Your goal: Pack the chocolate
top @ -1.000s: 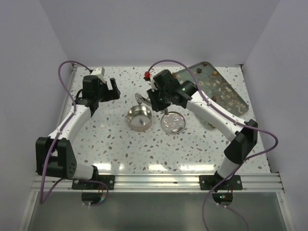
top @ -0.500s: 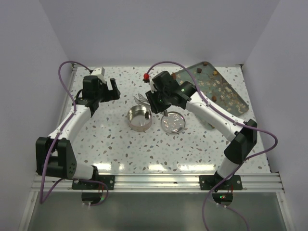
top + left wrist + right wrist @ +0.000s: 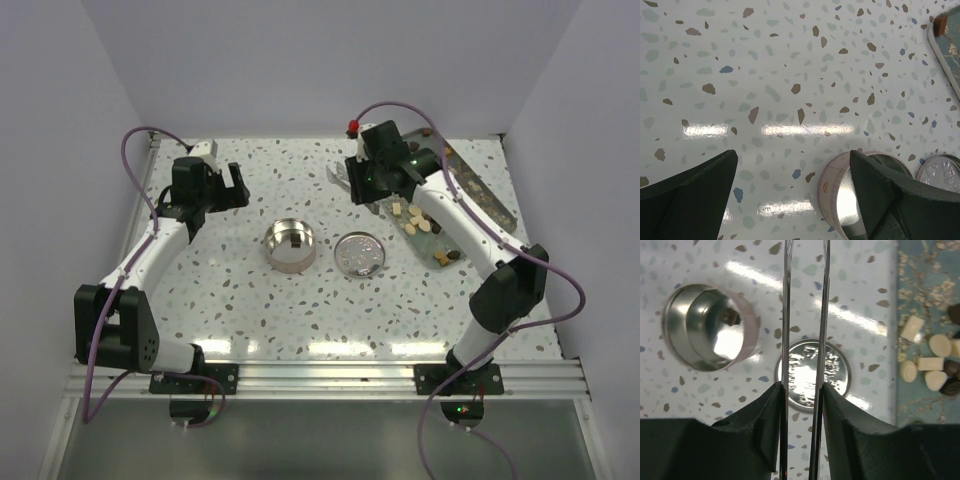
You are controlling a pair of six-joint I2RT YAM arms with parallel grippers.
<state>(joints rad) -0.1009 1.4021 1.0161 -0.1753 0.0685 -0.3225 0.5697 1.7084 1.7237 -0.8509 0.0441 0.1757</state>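
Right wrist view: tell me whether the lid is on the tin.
No, the lid lies flat on the table beside the open tin, clear of its rim.

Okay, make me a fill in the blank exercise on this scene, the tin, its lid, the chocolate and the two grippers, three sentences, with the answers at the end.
1. The right gripper clamps the tweezers; the left gripper holds nothing, its jaws wide ____.
2. In the top view the tin stands to the ____ of its lid.
3. The pale chocolate pieces lie on the ____.

Missing words: open; left; tray.
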